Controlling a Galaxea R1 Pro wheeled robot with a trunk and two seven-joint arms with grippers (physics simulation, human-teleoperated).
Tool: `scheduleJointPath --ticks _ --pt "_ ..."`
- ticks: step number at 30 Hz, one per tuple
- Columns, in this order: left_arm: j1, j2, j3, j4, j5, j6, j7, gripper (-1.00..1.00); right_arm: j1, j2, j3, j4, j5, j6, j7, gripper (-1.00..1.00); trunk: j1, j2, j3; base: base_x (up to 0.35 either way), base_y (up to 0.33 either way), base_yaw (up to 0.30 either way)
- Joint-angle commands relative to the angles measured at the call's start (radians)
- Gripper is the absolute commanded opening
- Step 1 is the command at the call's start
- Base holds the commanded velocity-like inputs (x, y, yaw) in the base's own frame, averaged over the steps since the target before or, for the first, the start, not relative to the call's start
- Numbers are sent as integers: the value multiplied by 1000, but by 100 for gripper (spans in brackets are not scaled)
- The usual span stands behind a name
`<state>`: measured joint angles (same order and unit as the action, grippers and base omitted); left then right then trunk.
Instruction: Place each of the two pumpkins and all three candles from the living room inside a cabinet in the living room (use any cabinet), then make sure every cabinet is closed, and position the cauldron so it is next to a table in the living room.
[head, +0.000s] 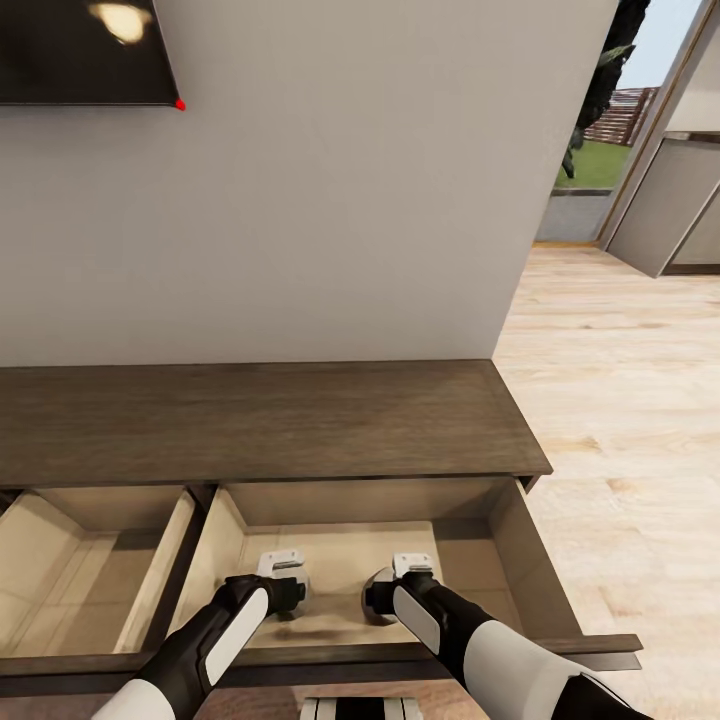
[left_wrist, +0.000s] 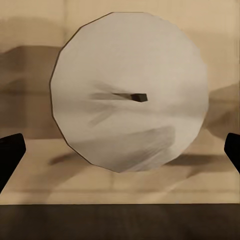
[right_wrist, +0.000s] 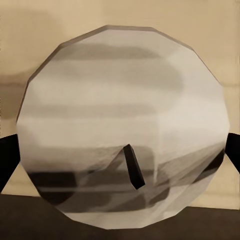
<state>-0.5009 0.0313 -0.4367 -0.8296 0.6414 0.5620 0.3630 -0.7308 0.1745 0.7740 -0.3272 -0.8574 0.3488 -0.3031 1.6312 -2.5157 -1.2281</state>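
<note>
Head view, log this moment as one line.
left gripper: candle between fingers | right gripper: candle between fingers | both over open drawer

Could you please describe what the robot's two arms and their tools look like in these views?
Both arms are glossy black with white shell panels. The left tool and right tool are pale grey-white blocks on black wrists. In the wrist views, the fingertips appear black.

Dark-brown cabinet (head: 260, 420), two drawers pulled out; two candles (left_wrist: 130, 92) on right drawer's beige floor.
</note>
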Motion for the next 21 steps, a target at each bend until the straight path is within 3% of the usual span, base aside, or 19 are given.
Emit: scheduleJointPath --ticks 1,7,21 --pt "-1 1 -5 -2 10 1 10 100 -1 0 5 -1 -5 0 -7 100 0 0 -1 0 0 0" --pt "-1 1 -5 -1 10 3 10 100 -1 0 5 -1 -5 -19 -7 100 0 0 -1 0 0 0" --pt "-1 1 -6 0 10 13 8 100 -1 0 5 -1 -5 -21 -7 100 -6 3 53 0 0 0"
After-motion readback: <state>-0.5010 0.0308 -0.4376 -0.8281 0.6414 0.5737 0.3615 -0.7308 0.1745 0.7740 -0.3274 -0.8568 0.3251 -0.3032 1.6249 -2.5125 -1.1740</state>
